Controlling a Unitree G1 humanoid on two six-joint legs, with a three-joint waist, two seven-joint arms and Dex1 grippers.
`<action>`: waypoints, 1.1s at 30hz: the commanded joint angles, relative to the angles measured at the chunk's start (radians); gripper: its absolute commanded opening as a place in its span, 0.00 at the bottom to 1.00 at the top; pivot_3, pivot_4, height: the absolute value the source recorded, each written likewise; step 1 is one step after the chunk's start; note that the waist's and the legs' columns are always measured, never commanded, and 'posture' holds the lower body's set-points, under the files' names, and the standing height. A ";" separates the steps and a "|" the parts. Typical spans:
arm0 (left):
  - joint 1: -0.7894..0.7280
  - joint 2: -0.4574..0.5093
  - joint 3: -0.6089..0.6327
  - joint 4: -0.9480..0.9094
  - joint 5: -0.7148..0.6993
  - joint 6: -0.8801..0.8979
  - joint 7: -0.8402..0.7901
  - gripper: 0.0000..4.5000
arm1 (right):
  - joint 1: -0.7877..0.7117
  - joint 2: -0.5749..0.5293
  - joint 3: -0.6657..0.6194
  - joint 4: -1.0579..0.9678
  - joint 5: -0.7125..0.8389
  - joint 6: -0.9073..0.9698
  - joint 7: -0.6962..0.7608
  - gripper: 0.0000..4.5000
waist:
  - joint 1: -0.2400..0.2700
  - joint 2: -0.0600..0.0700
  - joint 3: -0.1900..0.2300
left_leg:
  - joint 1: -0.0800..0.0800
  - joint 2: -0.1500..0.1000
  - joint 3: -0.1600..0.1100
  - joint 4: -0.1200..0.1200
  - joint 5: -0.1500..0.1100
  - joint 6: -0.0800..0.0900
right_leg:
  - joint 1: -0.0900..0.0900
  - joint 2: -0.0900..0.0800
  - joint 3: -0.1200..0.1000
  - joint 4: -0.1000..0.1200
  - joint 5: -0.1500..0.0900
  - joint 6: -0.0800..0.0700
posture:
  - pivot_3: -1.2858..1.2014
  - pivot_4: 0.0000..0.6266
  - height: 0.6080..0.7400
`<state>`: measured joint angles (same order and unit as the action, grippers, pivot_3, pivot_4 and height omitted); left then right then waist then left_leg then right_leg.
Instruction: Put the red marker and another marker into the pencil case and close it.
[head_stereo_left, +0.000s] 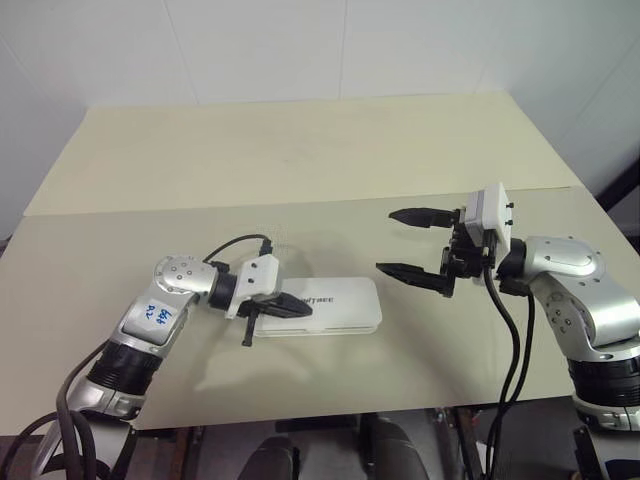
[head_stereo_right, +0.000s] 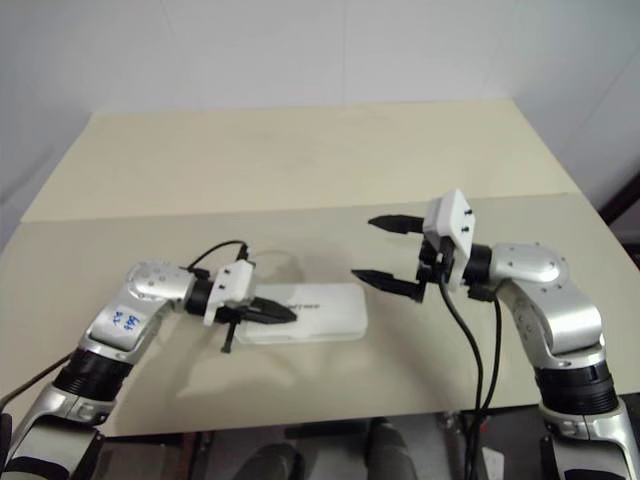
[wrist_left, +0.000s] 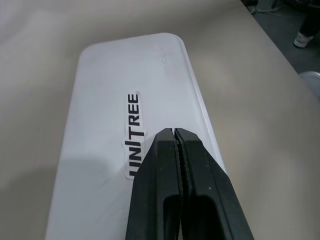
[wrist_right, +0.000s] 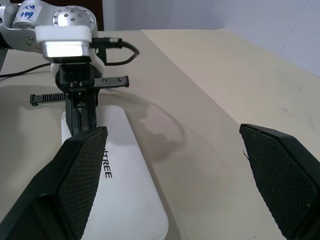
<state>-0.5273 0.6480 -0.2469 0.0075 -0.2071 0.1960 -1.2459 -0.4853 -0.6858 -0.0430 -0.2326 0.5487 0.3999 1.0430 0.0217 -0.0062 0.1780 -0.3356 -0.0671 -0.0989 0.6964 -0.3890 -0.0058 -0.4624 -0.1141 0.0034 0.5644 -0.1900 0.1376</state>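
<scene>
The pencil case (head_stereo_left: 345, 305) lies flat and closed on the table, a white case with dark UNITREE lettering (wrist_left: 134, 134) on its lid. My left gripper (head_stereo_left: 305, 312) is shut and empty, its tips low over the left half of the lid beside the lettering; I cannot tell whether they touch it. My right gripper (head_stereo_left: 386, 241) hangs open above the table just right of the case, pointing toward it, nothing between its fingers (wrist_right: 82, 165). The red marker and the other marker are out of view.
The beige table (head_stereo_left: 300, 160) has a seam running across it behind the case. Its front edge lies close below both arms. Black cables (head_stereo_left: 510, 340) hang from the right wrist, and a cable loops behind the left wrist (head_stereo_left: 240, 243).
</scene>
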 joint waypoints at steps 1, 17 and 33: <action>-0.005 0.021 -0.011 -0.031 0.030 0.008 0.000 0.01 | -0.014 0.008 -0.007 -0.029 0.004 -0.008 -0.011 1.00 | 0.000 0.000 0.000 | 0.000 0.000 0.000 0.000 0.000 0.000 | 0.000 0.000 0.000 0.000 0.000 0.000 | 0.52 0.24 1.00; -0.023 -0.010 0.145 -0.100 -0.144 0.133 0.057 0.01 | -0.033 0.022 0.017 0.014 -0.010 -0.036 0.018 1.00 | -0.001 0.000 0.000 | 0.000 0.000 0.000 0.000 0.000 0.000 | 0.000 0.000 0.000 0.000 0.000 0.000 | 0.52 0.24 1.00; 0.338 0.053 0.641 -0.450 -0.378 0.367 0.354 0.74 | -0.130 0.055 0.019 0.266 -0.103 -0.179 0.060 1.00 | -0.024 0.000 0.000 | 0.001 0.002 -0.003 -0.003 0.000 0.000 | -0.001 0.000 0.001 -0.002 0.000 0.000 | 0.52 0.24 1.00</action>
<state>-0.2143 0.7002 0.3326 -0.3712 -0.5489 0.5678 -0.9169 -0.5827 -0.6390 -0.0049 0.0360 0.4460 0.2552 1.1018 -0.0022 -0.0062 0.1781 -0.3346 -0.0656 -0.1020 0.6933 -0.3890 -0.0059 -0.4637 -0.1141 0.0047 0.5629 -0.1900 0.1375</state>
